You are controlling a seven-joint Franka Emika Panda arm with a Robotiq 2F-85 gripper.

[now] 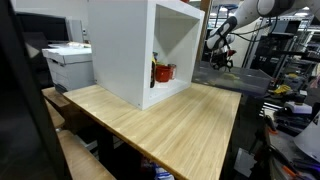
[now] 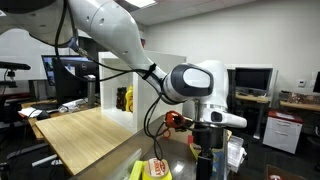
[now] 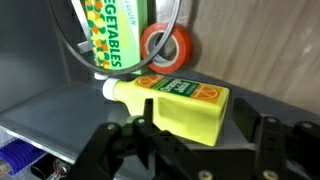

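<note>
Lab/office room: wooden table (image 1: 170,125) w/ a white open-front cabinet (image 1: 120,50) on top, lidded storage box behind it, monitors (image 2: 250,78) along the far wall. In an exterior view the Panda arm (image 2: 190,82) stands off the table's end, wrist pointing down.

Wrist view, findings:
- Gripper (image 3: 190,150) sits low over a dark grey surface. Fingers (image 3: 118,150) are spread wide and released, nothing clamped.
- Yellow bottle (image 3: 178,104) lies on its side btwn the two fingers, just ahead of the palm. White cap points left; green-and-orange label faces up. Contact btwn pads and bottle: cannot tell.
- Red tape roll (image 3: 166,45) stands on edge directly behind the bottle, very near it; whether touching, cannot tell.
- Box marked "VEGETABLES" (image 3: 115,35) is upright, left of the tape roll, close behind the bottle's cap end.
- Black cables (image 3: 68,30) hang across the box's near end.

Cabinet interior holds red and yellow items (image 1: 163,72), too small to identify.
</note>
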